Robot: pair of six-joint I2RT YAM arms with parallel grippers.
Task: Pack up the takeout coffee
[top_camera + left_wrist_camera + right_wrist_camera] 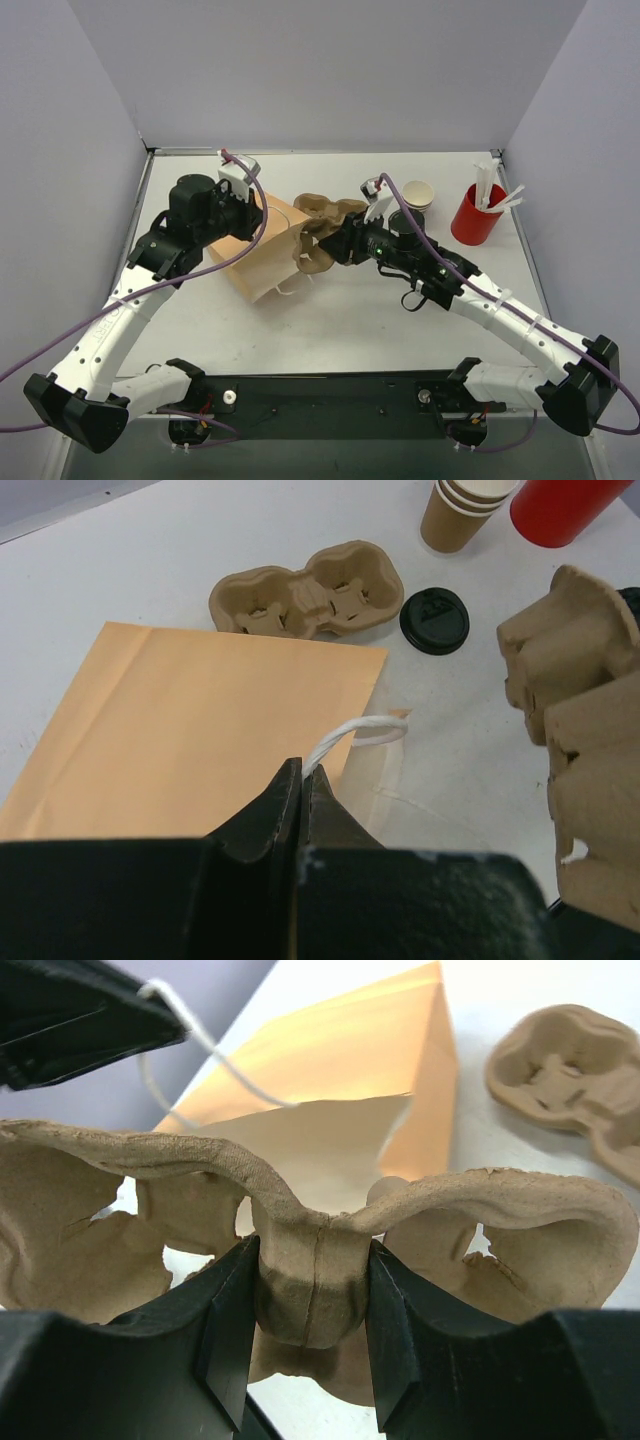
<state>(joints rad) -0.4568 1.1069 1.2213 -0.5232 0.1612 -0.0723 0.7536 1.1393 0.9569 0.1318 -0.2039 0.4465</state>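
Observation:
The takeout coffee [418,193] is a small tan paper cup, top of a short stack [462,510] at the back right, apart from both grippers. The brown paper bag [262,250] lies on its side, mouth toward the right. My left gripper [260,218] [302,770] is shut on the bag's white string handle [350,735] and holds it up. My right gripper [335,243] [312,1300] is shut on the middle ridge of a moulded cardboard cup carrier [310,1260] and holds it at the bag's mouth [330,1150].
A second cup carrier [305,592] lies on the table behind the bag, a flat black lid [435,620] beside it. The red cup with white sticks [477,213] stands at the far right. Grey walls enclose the table on three sides.

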